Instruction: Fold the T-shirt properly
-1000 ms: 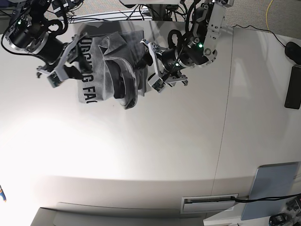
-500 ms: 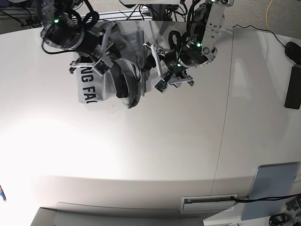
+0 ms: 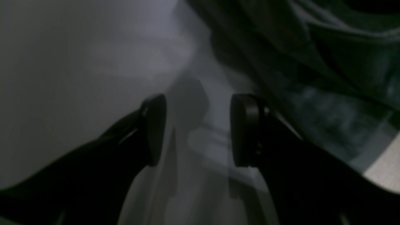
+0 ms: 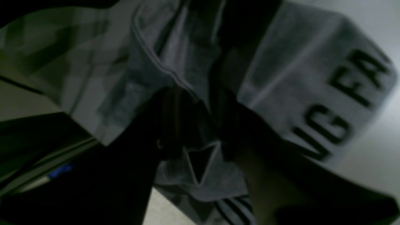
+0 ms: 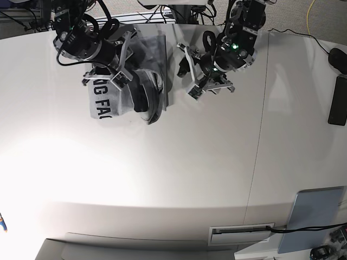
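Starting at the left of the base view, the right gripper [image 5: 116,67] is hovering above the T-shirt [image 5: 105,100], which is lying bunched up at the far edge of the white table [image 5: 162,179], left of centre. The grey fabric is all crumpled, with a strip of black block lettering showing along its left side and a dark rounded fold sticking out at the near side.

In the right wrist view, the shirt is filling nearly the whole picture [image 4: 300,81]. A ridge of cloth with a stitched seam is running down into the gap between the two dark fingers [image 4: 268,175], but the gripper is still part open above the T-shirt fabric. It's dim and a bit blurry in there though, so I can't make out the cloth very clearly.

Moving right in the base view, the left gripper [image 5: 191,76] is hanging just beside the shirt's right edge and isn't touching it as far as I can see. The left wrist view is backing that up: the left gripper [image 3: 198,129] has its jaws standing wide apart with nothing between them, just bare table, while the dark folds of the shirt [image 3: 312,62] are lying off to the upper right of the pads [image 3: 154,128].

Far right of the table, a black flat object [image 5: 338,100] is lying near the edge.
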Motion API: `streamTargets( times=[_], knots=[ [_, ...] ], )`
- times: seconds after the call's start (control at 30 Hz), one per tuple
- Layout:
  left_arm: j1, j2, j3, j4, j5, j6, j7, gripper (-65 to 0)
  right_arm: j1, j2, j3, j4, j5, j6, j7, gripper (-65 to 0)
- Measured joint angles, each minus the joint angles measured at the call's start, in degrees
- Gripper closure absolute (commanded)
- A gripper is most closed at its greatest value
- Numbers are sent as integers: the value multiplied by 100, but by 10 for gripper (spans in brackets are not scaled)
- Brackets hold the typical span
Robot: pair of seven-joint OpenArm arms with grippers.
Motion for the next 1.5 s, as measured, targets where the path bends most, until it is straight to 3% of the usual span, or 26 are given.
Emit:
streamTargets(
  times=[0.13, 0.23, 0.27, 0.37, 0.63, 0.7, 0.9, 0.97, 1.1, 1.37, 1.5],
  knots=[
    [0, -7, -164, 2, -4, -26, -2, -335, 0, 2, -2, -66, 149, -9, -103, -162],
    [0, -9, -461, 0, -4, -22, -2, -335, 2, 0, -2, -66, 269, -4, -101, -21],
    [2, -9, -590, 2, -4, -20, -2, -335, 2, 0, -4, -55, 278, 68, -103, 0],
    [0, -7, -997, 2, -203, -52, -4, -335, -2, 2, -2, 179, 588, 365, -181, 0],
    [2, -13, -1950, 0, -654, -291, -2, -335, 13, 2, -4, 699, 2079, 684, -387, 0],
    [2, -11, -2046, 2, -699, -448, -2, -335, 15, 0, -24, 699, 2210, 682, -422, 0],
    [0, -39, -2068, 2, -787, -452, 0, -335, 13, 2, -24, 699, 2293, 686, -656, 0],
    [2, -44, -2068, 0, -785, -452, 0, -335, 15, 2, -24, 699, 2295, 905, -702, 0],
    [0, -44, -2068, 0, -785, -452, 0, -335, -2, 2, -24, 699, 2822, 918, -704, 0],
    [0, -46, -2068, 2, -785, -452, 0, -335, 0, 2, -24, 699, 3279, 920, -702, -165],
    [0, -44, -2068, 0, -785, -452, 0, -335, 0, 4, -24, 699, 3276, 920, -702, -175]
  ],
)
